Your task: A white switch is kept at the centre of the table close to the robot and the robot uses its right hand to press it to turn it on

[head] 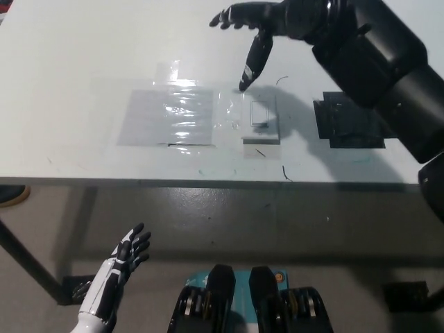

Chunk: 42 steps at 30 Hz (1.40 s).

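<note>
1. the white switch (260,119) is sitting on the white table (83,55), near the middle of its front part and close to the edge nearest the robot.
2. the black right hand (262,31) is reaching in from the upper right, hanging over the table just behind the switch — its fingers are spread apart and it is holding nothing.
3. one finger (253,66) is pointing downward, its tip showing just above and left of the switch's upper left corner; whether it is touching anything cannot be told.
4. the black right arm (374,69) is crossing the upper right of the view and casting a shadow over the table beside the switch.
5. a clear plastic sheet (166,116) is lying flat just left of the switch, glinting with reflections.
6. a black square patch (350,123) is lying flat to the right of the switch, partly shadowed by the arm.
7. the white left hand (125,260) is resting low at the lower left, below the table's front edge — fingers open and apart, holding nothing.
</note>
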Each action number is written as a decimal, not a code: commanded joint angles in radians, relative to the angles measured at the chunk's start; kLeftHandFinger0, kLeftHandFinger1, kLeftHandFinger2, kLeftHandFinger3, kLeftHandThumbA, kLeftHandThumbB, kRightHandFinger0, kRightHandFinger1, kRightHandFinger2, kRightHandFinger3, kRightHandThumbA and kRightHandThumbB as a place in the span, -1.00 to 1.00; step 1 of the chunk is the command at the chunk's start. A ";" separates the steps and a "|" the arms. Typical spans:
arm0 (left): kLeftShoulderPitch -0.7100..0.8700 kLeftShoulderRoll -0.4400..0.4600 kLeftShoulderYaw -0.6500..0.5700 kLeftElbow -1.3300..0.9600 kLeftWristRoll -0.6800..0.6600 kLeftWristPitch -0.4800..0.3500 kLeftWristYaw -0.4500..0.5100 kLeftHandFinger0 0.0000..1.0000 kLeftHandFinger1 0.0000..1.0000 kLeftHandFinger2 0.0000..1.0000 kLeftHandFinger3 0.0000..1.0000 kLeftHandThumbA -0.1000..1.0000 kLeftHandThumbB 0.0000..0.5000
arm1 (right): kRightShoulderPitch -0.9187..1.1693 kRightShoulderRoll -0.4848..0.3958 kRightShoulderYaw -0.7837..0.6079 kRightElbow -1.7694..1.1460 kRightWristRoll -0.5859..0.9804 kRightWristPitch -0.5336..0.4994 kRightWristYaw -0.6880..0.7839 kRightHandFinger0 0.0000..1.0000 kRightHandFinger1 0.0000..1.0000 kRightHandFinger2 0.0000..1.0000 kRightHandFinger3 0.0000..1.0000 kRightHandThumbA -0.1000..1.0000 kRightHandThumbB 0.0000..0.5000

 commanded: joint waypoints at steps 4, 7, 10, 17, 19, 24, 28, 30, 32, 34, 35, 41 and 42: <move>-0.003 0.013 0.004 -0.031 -0.006 -0.011 -0.018 1.00 1.00 1.00 1.00 1.00 -0.76 | -0.015 0.013 -0.018 0.035 -0.054 -0.043 -0.016 1.00 1.00 1.00 1.00 1.00 0.17; -0.004 0.011 0.004 -0.032 -0.007 -0.006 -0.016 1.00 1.00 1.00 1.00 1.00 -0.74 | 0.000 0.014 -0.004 0.038 -0.076 -0.071 -0.014 1.00 1.00 1.00 1.00 1.00 0.14; -0.003 0.009 0.005 -0.035 -0.009 0.003 -0.016 1.00 1.00 1.00 1.00 1.00 -0.68 | 0.030 0.010 -0.013 0.014 -0.075 -0.087 -0.004 1.00 1.00 1.00 1.00 1.00 -0.07; -0.003 0.009 0.008 -0.029 -0.017 -0.001 -0.017 1.00 1.00 1.00 1.00 1.00 -0.73 | 0.063 0.030 0.010 0.036 -0.139 -0.050 -0.036 1.00 1.00 1.00 1.00 1.00 0.26; -0.001 0.007 0.009 -0.029 -0.017 0.004 -0.015 1.00 1.00 1.00 1.00 1.00 -0.70 | 0.078 0.037 -0.003 0.059 -0.131 -0.062 -0.031 1.00 1.00 1.00 1.00 1.00 0.31; -0.001 0.013 0.009 -0.020 -0.012 -0.010 -0.018 1.00 1.00 1.00 1.00 1.00 -0.72 | 0.098 0.050 -0.003 0.087 -0.140 -0.077 -0.026 1.00 1.00 1.00 1.00 1.00 0.33; 0.002 0.007 0.009 -0.014 -0.015 -0.017 -0.015 1.00 1.00 1.00 1.00 1.00 -0.72 | 0.123 0.046 -0.006 0.082 -0.147 -0.095 -0.025 1.00 1.00 1.00 1.00 1.00 0.30; 0.002 0.007 0.010 -0.009 -0.014 -0.022 -0.015 1.00 1.00 1.00 1.00 1.00 -0.75 | 0.129 0.048 -0.013 0.090 -0.145 -0.099 -0.030 1.00 1.00 1.00 1.00 1.00 0.30; 0.004 0.008 0.011 -0.013 -0.012 -0.024 -0.013 1.00 1.00 1.00 1.00 1.00 -0.77 | 0.133 0.048 -0.013 0.080 -0.150 -0.102 -0.029 1.00 1.00 1.00 1.00 1.00 0.27; 0.004 0.009 0.011 -0.015 -0.014 -0.018 -0.014 1.00 1.00 1.00 1.00 1.00 -0.71 | 0.138 0.046 -0.013 0.063 -0.154 -0.088 -0.021 1.00 1.00 1.00 1.00 1.00 0.27; 0.009 0.009 0.011 -0.017 -0.013 -0.018 -0.013 1.00 1.00 1.00 1.00 1.00 -0.70 | 0.143 0.046 -0.011 0.058 -0.158 -0.084 -0.021 1.00 1.00 1.00 1.00 1.00 0.32; 0.038 0.014 0.021 -0.020 -0.018 -0.027 -0.012 1.00 1.00 1.00 1.00 1.00 -0.88 | 0.168 0.054 -0.007 0.024 -0.170 -0.049 0.006 1.00 1.00 1.00 1.00 1.00 0.32; 0.039 0.014 0.022 -0.018 -0.019 -0.027 -0.012 1.00 1.00 1.00 1.00 1.00 -0.88 | 0.171 0.052 -0.009 0.019 -0.170 -0.045 0.008 1.00 1.00 1.00 1.00 1.00 0.31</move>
